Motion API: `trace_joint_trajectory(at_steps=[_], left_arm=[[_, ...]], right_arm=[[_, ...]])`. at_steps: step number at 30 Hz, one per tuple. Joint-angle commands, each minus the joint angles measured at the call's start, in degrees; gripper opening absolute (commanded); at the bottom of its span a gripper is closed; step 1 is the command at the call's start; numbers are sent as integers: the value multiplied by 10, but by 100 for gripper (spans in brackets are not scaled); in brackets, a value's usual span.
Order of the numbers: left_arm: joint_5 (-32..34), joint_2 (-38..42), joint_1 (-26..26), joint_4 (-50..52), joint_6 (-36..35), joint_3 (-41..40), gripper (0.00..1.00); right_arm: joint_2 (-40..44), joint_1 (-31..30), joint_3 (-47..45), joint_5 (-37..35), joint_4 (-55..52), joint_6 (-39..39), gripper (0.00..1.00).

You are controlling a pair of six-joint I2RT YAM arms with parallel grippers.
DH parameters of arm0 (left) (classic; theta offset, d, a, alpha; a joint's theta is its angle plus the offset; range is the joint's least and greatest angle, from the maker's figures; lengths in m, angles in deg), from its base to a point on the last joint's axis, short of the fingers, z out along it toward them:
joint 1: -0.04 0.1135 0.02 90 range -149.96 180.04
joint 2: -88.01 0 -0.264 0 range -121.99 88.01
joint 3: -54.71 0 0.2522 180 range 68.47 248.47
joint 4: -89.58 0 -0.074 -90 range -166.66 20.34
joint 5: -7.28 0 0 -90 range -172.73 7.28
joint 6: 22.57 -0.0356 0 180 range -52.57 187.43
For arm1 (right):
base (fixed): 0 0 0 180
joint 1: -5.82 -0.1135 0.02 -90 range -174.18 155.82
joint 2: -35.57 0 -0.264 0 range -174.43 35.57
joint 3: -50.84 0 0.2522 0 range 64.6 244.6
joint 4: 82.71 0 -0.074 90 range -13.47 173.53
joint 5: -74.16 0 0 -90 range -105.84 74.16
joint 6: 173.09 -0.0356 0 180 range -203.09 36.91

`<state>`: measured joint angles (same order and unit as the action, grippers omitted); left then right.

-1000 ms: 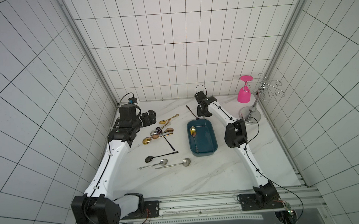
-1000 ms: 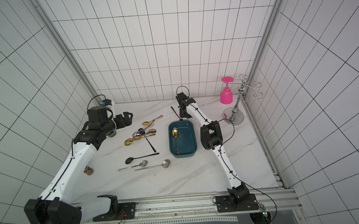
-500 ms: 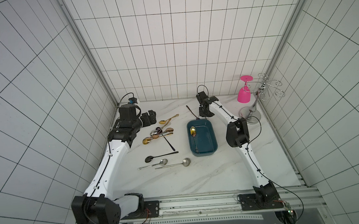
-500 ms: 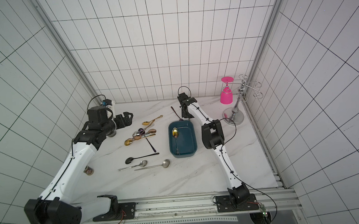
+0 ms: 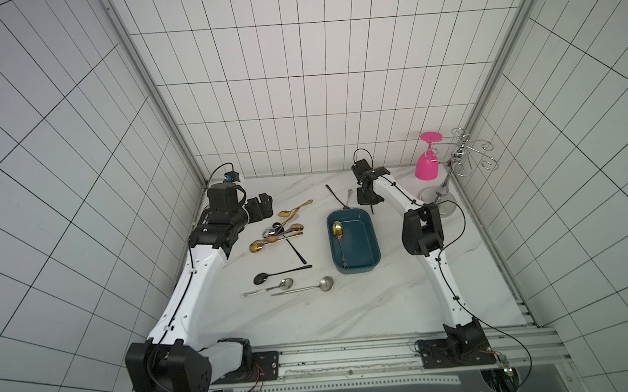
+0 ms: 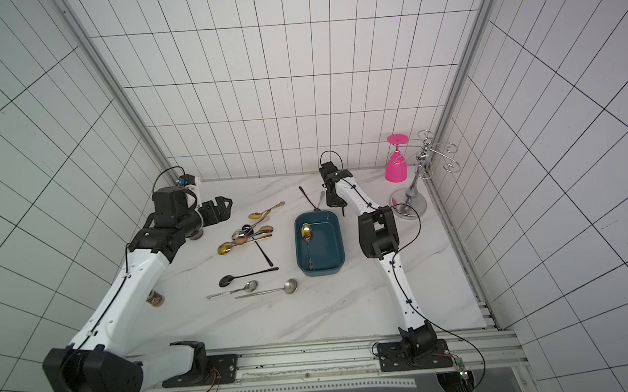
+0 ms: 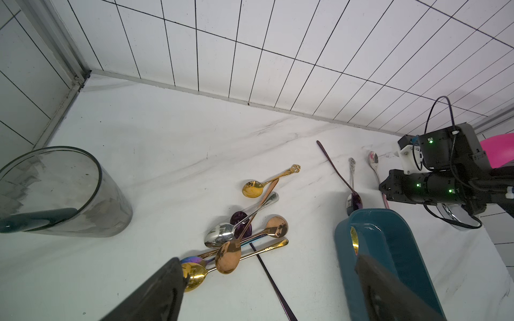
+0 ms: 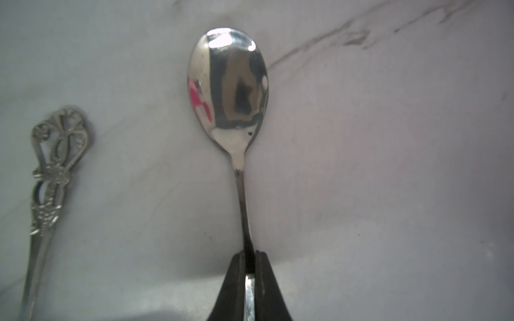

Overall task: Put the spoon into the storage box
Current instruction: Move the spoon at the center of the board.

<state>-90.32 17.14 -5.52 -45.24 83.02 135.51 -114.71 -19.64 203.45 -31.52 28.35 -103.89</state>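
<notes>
In the right wrist view my right gripper is shut on the thin handle of a shiny silver spoon, whose bowl points away from the jaws, low over the marble. In both top views this gripper points down just behind the far right corner of the dark teal storage box. A spoon with a gold bowl lies inside the box. My left gripper stands open and holds nothing, at the back left near a pile of spoons.
A smoky glass cup stands at the far left. A dark spoon and an ornate-handled one lie behind the box. Three more spoons lie in front of the pile. A pink cup hangs on a wire rack at the back right.
My right gripper has closed its jaws onto the silver spoon's handle. The left arm has not moved.
</notes>
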Motion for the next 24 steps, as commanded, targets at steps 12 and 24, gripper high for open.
trace_joint_trajectory(at_steps=[12, 24], left_arm=[[-10, 9, 4, -14, 1, -7, 97], [-14, 5, 7, -15, 5, -10, 98]], right_arm=[[86, 11, -180, 41, 34, 34, 7], [191, 16, -327, 61, 85, 49, 12]])
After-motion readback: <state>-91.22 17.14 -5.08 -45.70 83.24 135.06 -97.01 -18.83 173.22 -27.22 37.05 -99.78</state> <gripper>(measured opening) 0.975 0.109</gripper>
